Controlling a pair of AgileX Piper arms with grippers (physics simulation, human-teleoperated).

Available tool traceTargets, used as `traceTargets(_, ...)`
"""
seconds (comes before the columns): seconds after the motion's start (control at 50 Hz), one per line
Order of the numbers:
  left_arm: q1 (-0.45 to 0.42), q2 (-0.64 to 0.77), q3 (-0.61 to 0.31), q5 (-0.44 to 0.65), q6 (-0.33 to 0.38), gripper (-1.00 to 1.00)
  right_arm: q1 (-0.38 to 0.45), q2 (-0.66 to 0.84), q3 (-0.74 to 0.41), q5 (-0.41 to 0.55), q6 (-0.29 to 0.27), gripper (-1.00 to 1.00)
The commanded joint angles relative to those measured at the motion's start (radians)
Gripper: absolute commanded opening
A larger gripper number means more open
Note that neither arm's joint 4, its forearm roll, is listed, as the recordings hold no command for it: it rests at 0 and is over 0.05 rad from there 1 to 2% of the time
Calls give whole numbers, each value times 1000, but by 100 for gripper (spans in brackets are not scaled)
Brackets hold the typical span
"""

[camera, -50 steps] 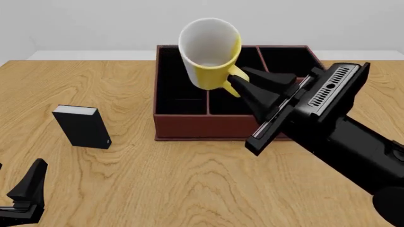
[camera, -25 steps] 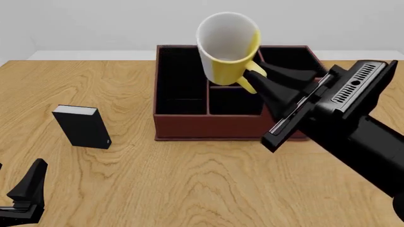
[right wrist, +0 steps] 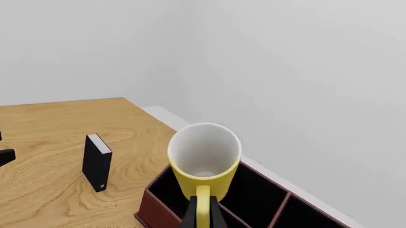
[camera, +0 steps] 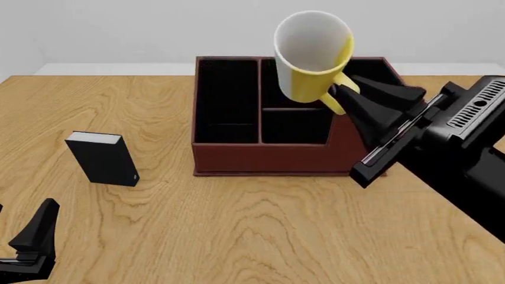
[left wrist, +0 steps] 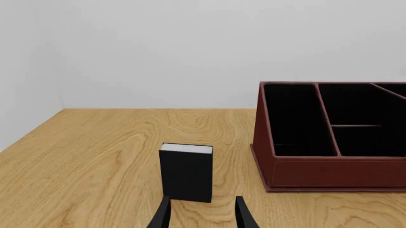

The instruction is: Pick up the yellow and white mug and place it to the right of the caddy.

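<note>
The yellow and white mug [camera: 311,59] hangs in the air above the caddy [camera: 236,157], tilted with its white inside facing the camera. My right gripper [camera: 341,97] is shut on its yellow handle; the right wrist view shows the mug [right wrist: 203,164] with the fingers [right wrist: 191,217] pinching the handle. The reddish-brown caddy with black compartments also shows in the right wrist view [right wrist: 155,209] and in the left wrist view [left wrist: 330,166]. My left gripper [camera: 28,245] sits low at the front left, open and empty, its fingertips [left wrist: 163,216] apart in the left wrist view.
A small black upright box [camera: 103,158] stands on the wooden table [camera: 236,231] left of the caddy; it also shows in the left wrist view [left wrist: 186,173] and the right wrist view [right wrist: 96,161]. A white wall is behind the table.
My right gripper has carried the mug to the right and slightly up, from above the caddy's middle to above its right part. The left arm has not moved.
</note>
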Motion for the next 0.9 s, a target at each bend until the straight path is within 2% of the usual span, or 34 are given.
traceTargets(0.02, 0, 0, 0, 0, 0, 100, -32, -38, 6, 18, 9, -100)
traceTargets(0.34, 0, 0, 0, 0, 0, 100, -75, -120, 13, 85, 19, -100)
traceTargets(0.9, 0, 0, 0, 0, 0, 100, -148, -210, 32, 148, 26, -100)
